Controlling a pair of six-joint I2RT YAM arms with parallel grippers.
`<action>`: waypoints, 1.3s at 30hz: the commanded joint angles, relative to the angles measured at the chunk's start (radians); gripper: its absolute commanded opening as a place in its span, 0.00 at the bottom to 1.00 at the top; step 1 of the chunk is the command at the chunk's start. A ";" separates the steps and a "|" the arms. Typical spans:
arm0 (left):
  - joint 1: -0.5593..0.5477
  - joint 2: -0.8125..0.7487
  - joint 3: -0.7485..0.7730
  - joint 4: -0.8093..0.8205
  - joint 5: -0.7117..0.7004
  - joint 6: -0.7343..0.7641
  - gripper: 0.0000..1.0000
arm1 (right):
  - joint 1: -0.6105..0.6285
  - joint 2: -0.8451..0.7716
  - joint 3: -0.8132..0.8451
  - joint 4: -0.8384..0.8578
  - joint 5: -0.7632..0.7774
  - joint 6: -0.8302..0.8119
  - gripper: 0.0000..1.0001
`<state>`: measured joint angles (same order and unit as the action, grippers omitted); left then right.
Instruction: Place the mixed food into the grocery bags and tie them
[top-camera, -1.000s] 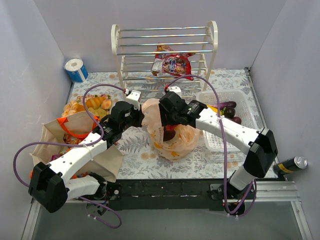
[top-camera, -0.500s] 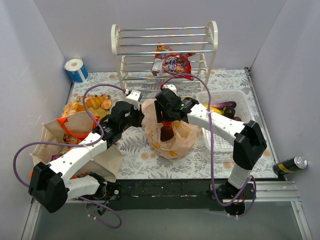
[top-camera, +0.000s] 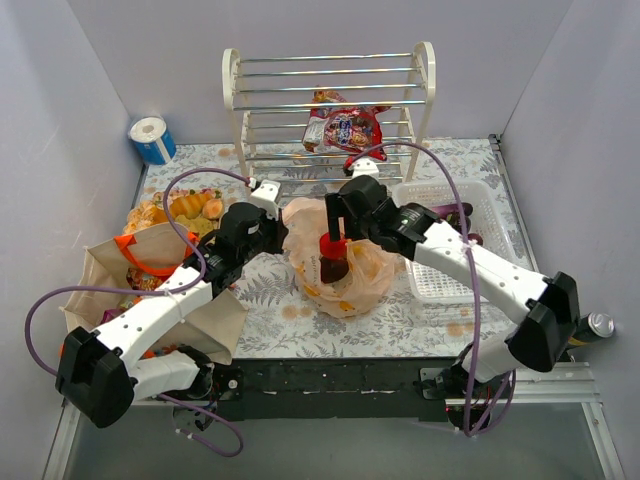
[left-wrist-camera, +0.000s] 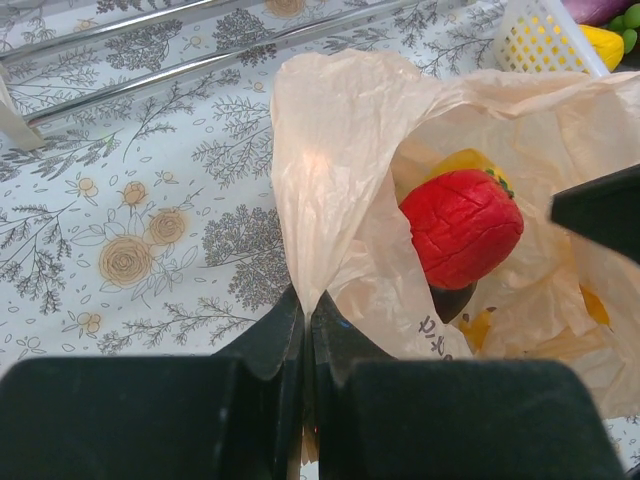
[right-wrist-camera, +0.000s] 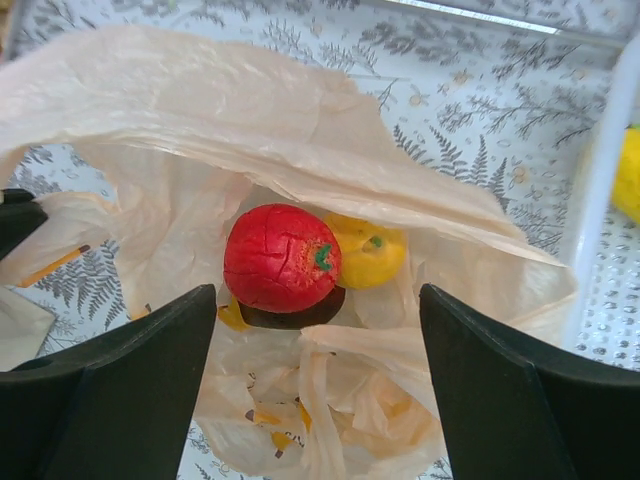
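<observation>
1. Two fruits show inside the peach plastic bag (top-camera: 345, 290) at table centre: a red fruit (right-wrist-camera: 280, 258) and, touching it at 3 o'clock in the right wrist view, a yellow fruit (right-wrist-camera: 370, 252). A dark shape underneath is unidentifiable.
2. The left gripper (left-wrist-camera: 306, 315) is pinched tight on the bag's rim.
3. The right gripper (right-wrist-camera: 315, 300) hovers over the mouth, jaws spread wide, empty.
4. The canvas tote (top-camera: 100, 268) sits at the bag's 9 o'clock, partly hidden by the left arm (top-camera: 160, 315).

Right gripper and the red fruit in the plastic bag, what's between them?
Nothing: the right wrist view shows the red fruit lying uncovered in the plastic bag, in its open mouth beside a yellow fruit, framed by the open right gripper.
</observation>
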<state>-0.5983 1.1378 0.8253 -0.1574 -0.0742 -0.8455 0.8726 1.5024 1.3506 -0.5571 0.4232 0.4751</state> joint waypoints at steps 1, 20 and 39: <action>0.003 -0.059 -0.006 0.015 0.004 -0.006 0.00 | -0.012 -0.113 0.037 0.020 0.072 -0.094 0.89; 0.003 -0.032 0.012 0.002 0.025 -0.012 0.00 | -0.845 0.039 -0.034 0.032 -0.195 -0.165 0.92; -0.008 -0.010 0.015 -0.008 -0.015 0.005 0.00 | -0.900 0.176 -0.261 0.160 -0.069 -0.142 0.80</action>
<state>-0.5995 1.1316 0.8253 -0.1635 -0.0757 -0.8516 -0.0257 1.6890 1.1225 -0.4843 0.3378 0.3134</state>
